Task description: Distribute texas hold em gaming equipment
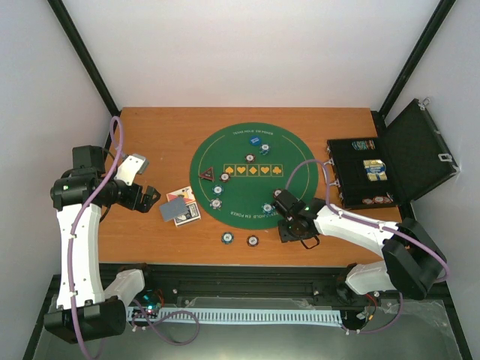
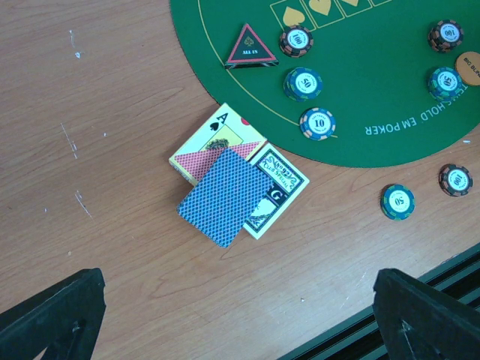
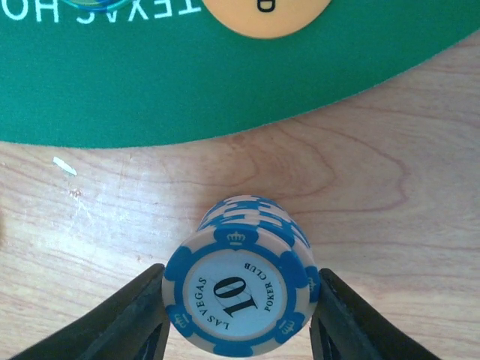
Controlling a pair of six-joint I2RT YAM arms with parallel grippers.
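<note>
- We judge the step in hand to be a chip set-down: the right gripper (image 3: 240, 324) has its fingers set against both sides of a blue "10" stack (image 3: 240, 296), low in the middle of the right wrist view.
- The stack stands on bare wood just below the curved edge of the green mat (image 1: 225, 146). An orange disc (image 3: 266, 13) lies on the mat at the top of that view.
- In the top view this is just off the mat's lower right edge, and the arm hides the stack there.
- The left gripper (image 2: 240, 319) hangs with its fingers spread wide and holds nothing. It hovers over the wood at the left of the top view.
- The cards (image 2: 225, 196) lie in a loose pile at the middle of the left wrist view. One is blue back up and an ace shows beneath.
- Much is already laid out: the marker (image 2: 252, 46) and several chips sit on the mat, and two chips (image 1: 227, 238) lie on the wood below it.
- The case (image 1: 358, 176) stands open at the right with some chips left inside.
- The next move probably calls for a gentle opening of the fingers, so that the stack stays standing on the wood.
- After that we expect the arm to move away without the stack.
- The stack is tall and loose, so a tilt could spill it.
</note>
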